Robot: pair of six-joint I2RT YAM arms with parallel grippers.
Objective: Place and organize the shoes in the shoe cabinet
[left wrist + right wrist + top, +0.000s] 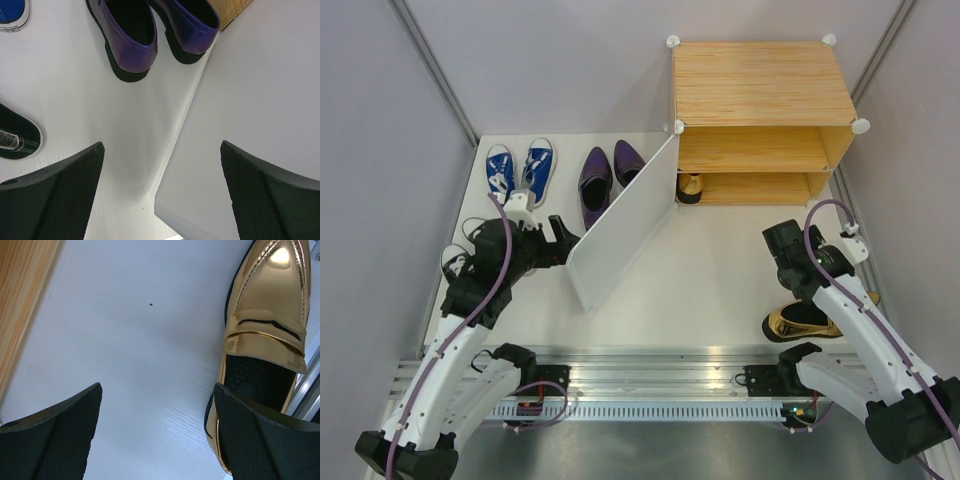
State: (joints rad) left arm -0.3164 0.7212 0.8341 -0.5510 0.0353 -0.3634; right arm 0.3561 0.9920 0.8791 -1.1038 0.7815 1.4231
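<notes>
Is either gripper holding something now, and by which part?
Nothing is held. The left gripper and the right gripper both show open jaws; the shiny gold loafer lies ungrasped.

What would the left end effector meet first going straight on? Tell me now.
Probably the table right beside the door: the left end effector, open, points at the seam between them. Depth is unclear, so the door could come first.
</notes>
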